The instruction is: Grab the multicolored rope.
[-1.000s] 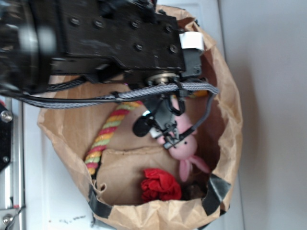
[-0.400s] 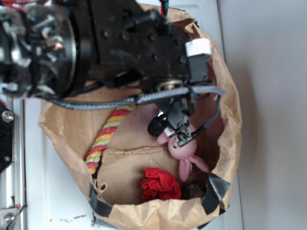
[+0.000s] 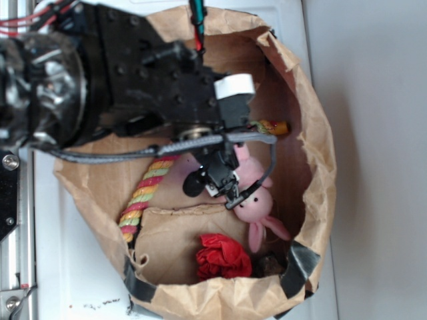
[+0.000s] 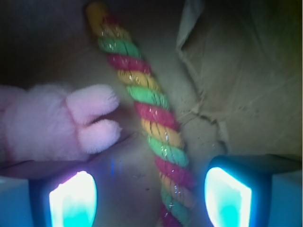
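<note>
1. A crumpled brown paper bag [image 3: 313, 167] is lying open on a white surface [image 3: 373, 133], and its creased paper floor is serving as the work area; the robot arm [image 3: 133, 87] is reaching into it from the left.

2. The multicolored rope [image 4: 151, 123] is lying on the bag floor, running diagonally through the wrist view and passing between the two fingers. In the exterior view it [image 3: 141, 197] is showing left of the gripper, its far end [image 3: 273, 125] peeking out near the bag wall.

3. The gripper [image 4: 150, 196] is hovering above the rope with its jaws spread wide and nothing between them being pinched. The rope is sitting nearer the right finger [image 4: 227, 196] than the left one [image 4: 73, 198].

4. The pink plush bunny [image 4: 57, 123] is lying just beside the rope, its feet almost touching the strands. Descending from here is probably risking the left finger snagging plush and closing on the toy along with the rope, or instead of it.

5. The off-centre rope is likely to roll or slip out as the jaws close, being thick and round.

6. A raised paper fold [image 4: 203, 56] is sitting right of the rope; a finger coming down could be catching it. The red ruffled cloth ball [image 3: 223, 257] is lying well apart and seems no hazard.
</note>
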{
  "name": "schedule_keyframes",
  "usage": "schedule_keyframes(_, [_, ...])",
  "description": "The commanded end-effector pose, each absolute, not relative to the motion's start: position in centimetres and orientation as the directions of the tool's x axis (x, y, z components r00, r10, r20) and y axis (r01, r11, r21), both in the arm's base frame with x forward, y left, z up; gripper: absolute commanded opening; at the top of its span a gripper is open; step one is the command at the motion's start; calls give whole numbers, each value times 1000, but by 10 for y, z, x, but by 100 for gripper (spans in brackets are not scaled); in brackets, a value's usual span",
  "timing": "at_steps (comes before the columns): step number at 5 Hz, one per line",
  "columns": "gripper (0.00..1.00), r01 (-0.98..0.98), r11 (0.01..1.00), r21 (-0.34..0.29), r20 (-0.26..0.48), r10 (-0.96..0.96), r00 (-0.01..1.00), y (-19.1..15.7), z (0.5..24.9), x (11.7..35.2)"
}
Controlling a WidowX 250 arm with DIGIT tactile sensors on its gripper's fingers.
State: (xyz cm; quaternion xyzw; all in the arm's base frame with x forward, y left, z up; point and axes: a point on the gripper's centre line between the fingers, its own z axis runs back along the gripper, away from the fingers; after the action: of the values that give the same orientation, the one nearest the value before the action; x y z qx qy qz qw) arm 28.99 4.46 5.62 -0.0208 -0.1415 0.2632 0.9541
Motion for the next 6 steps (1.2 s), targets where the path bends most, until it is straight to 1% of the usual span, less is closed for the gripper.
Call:
schedule_keyframes(1, [100, -465, 873, -146, 326, 487, 810, 43, 70, 293])
schedule_keyframes(3, [100, -479, 865, -145, 330, 499, 801, 43, 62, 291])
schedule_keyframes(5, [100, -492, 864, -110, 362, 495, 790, 42, 45, 287])
schedule_keyframes(6, [100, -479, 873, -93, 366, 478, 798, 39, 37, 291])
